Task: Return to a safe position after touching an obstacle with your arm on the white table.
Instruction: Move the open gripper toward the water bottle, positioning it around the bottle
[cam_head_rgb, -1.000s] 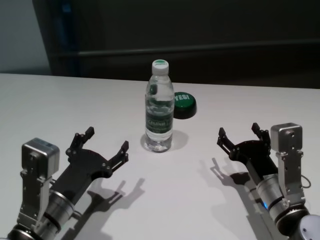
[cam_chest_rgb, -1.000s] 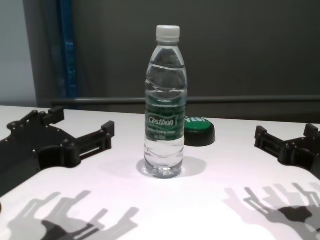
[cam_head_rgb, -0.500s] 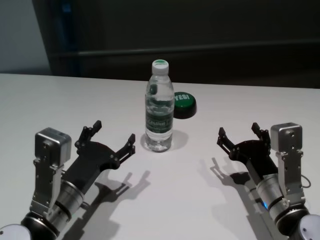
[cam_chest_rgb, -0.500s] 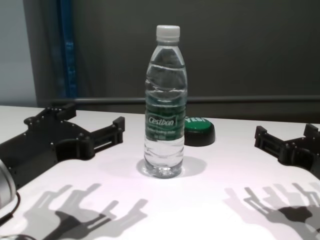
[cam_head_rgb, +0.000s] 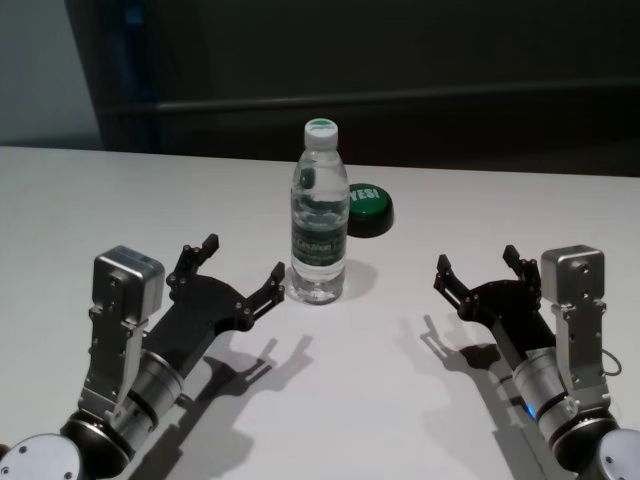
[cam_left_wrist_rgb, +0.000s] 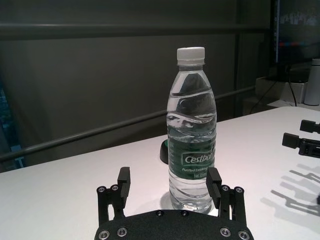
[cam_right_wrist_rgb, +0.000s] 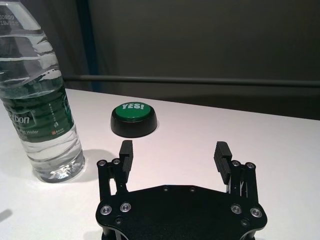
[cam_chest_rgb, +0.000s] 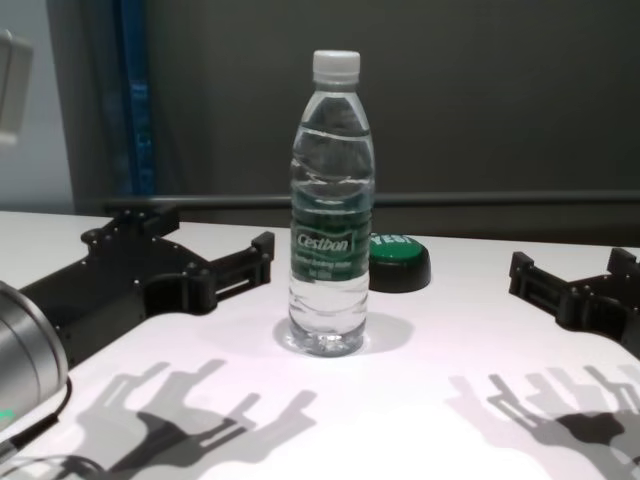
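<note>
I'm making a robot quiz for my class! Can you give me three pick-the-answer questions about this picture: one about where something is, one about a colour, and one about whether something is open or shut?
1. Where is the green button?
A. Behind the water bottle, to its right
B. On the bottle's cap
C. In the left gripper

2. What colour is the bottle's cap?
A. Red
B. White
C. Black

3. How are the right gripper's jaws?
A. Shut on the bottle
B. Shut on the button
C. Open, holding nothing

Answers: 1 A, it sits on the white table just past the bottle. 2 B, the screw cap is plain white. 3 C, the jaws stand apart with only table between them.
</note>
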